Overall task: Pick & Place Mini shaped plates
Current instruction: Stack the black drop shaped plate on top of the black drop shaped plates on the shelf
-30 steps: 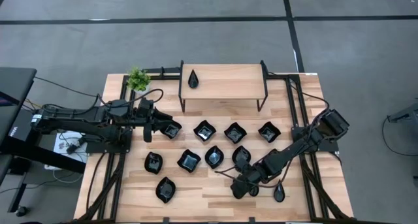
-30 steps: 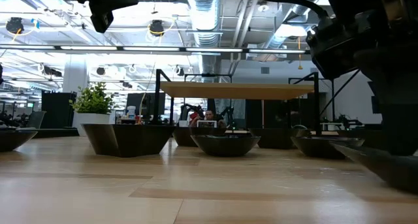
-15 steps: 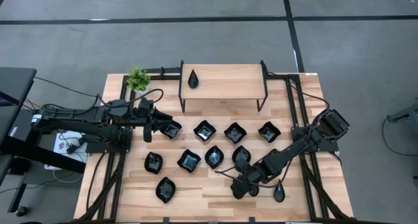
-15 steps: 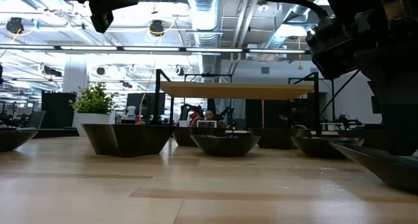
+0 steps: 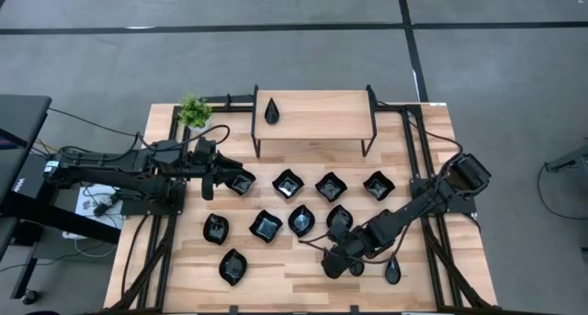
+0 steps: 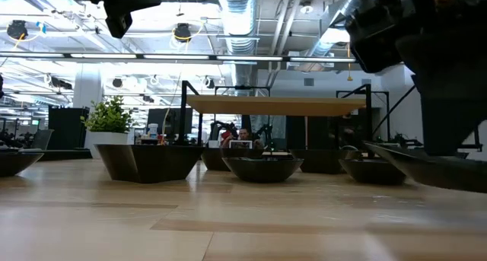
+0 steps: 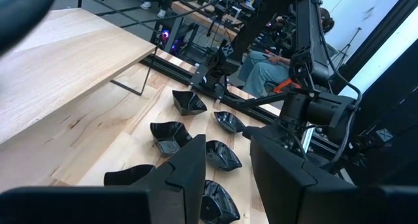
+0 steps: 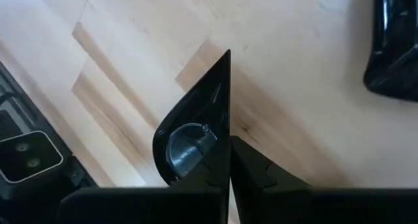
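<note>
Right gripper [image 5: 336, 265] is pinched fully shut on the rim of a small glossy black teardrop plate [image 8: 192, 129], low over the table's near edge, right of centre; in the low view the plate's underside looks just off the wood, so I judge the step as lift-off. Left gripper [image 5: 209, 182] hangs near the left edge beside the left end of the back row, fingers [image 7: 186, 172] partly apart with nothing between them. Largest first: light wooden slatted table [image 5: 294, 271]; raised light-wood shelf on black legs [image 5: 322, 113] at its far edge, carrying one black teardrop plate [image 5: 272, 111] at the left end; small green potted plant [image 5: 194, 110] at the far-left corner; then the black wavy-edged and leaf-shaped mini plates [image 5: 266, 225], four in a back row below the shelf, more mid-table, one [image 5: 232, 266] near the front-left, another teardrop [image 5: 392, 271] just right of the held one. To do this well: raise straight up before translating, since it's an edge pinch on slick glaze and may pivot; keep the plate level, move slowly, clear the neighbouring dishes and the shelf's front lip, and assume the shelf is the drop target.
</note>
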You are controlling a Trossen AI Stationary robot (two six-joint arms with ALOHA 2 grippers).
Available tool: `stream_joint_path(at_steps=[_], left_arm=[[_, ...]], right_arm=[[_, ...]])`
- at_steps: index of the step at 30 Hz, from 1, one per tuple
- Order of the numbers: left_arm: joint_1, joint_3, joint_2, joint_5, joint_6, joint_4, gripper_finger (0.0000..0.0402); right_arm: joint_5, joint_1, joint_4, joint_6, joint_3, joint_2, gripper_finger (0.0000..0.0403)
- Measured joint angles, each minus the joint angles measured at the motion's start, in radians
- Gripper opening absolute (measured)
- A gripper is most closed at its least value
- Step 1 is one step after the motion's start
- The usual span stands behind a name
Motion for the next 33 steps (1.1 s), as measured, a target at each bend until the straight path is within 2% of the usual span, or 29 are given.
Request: stream_joint_path(at_steps=[10, 13, 21, 27, 33], left_arm=[[0.0, 0.0, 0.0, 0.0, -0.009, 0.005, 0.0122], [0.0, 0.0, 0.0, 0.0, -0.011, 0.009, 0.0122], [0.0, 0.0, 0.006, 0.0, -0.056, 0.015, 0.0122], [-0.027, 0.0, 0.063, 0.03, -0.035, 0.066, 0.0122], [-0.074, 0.0, 0.177, 0.028, 0.075, 0.228, 0.0122]], right_arm=[[0.109, -0.039, -0.108, -0.121, 0.124, 0.0, 0.0], [0.176, -0.063, -0.208, -0.191, 0.204, 0.0, 0.0], [0.436, -0.158, -0.436, -0.433, 0.428, 0.0, 0.0], [0.58, -0.248, -0.44, -0.63, 0.519, 0.0, 0.0], [0.595, -0.332, -0.351, -0.788, 0.532, 0.0, 0.0]])
